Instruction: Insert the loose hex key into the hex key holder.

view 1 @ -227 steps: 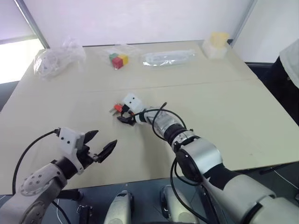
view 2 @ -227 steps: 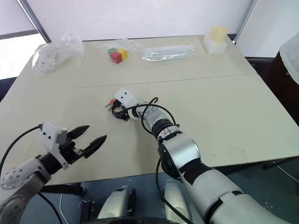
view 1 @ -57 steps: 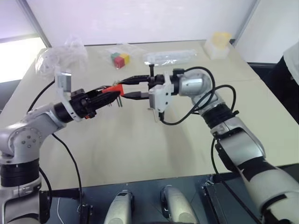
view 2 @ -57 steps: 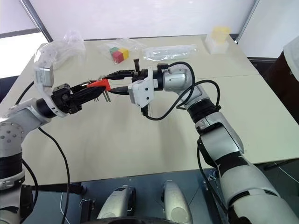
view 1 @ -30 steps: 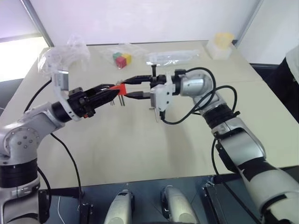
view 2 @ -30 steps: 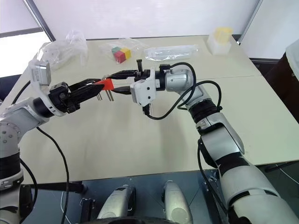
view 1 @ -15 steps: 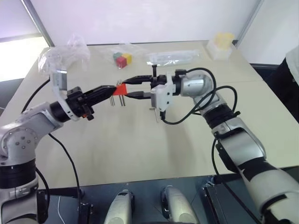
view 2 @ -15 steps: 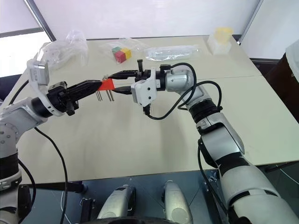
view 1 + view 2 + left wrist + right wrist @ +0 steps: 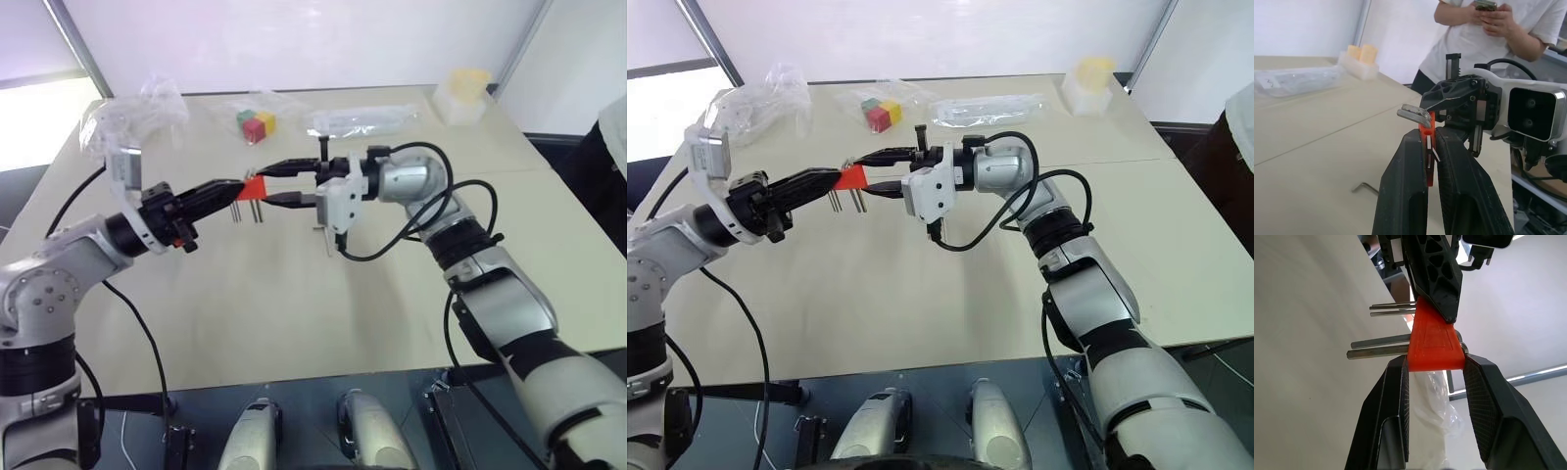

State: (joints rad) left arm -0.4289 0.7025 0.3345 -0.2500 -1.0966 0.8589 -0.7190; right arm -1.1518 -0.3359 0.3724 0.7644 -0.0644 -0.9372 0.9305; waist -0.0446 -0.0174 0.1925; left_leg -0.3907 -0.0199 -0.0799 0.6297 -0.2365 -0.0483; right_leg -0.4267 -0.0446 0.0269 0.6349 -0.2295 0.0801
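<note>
Holder pinched midair between both sets of jaws, left and right, apparently for a handover. Loose hex key lying on the bench below.

Head pair overhead; wrist cameras close-up.

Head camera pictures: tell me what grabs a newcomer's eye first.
The orange-red key holder is held in mid-air above the table, pinched from both sides by the left claw and the right claw. Far back on the table sits a cluster of coloured cubes. A loose hex key lies on the table.
</note>
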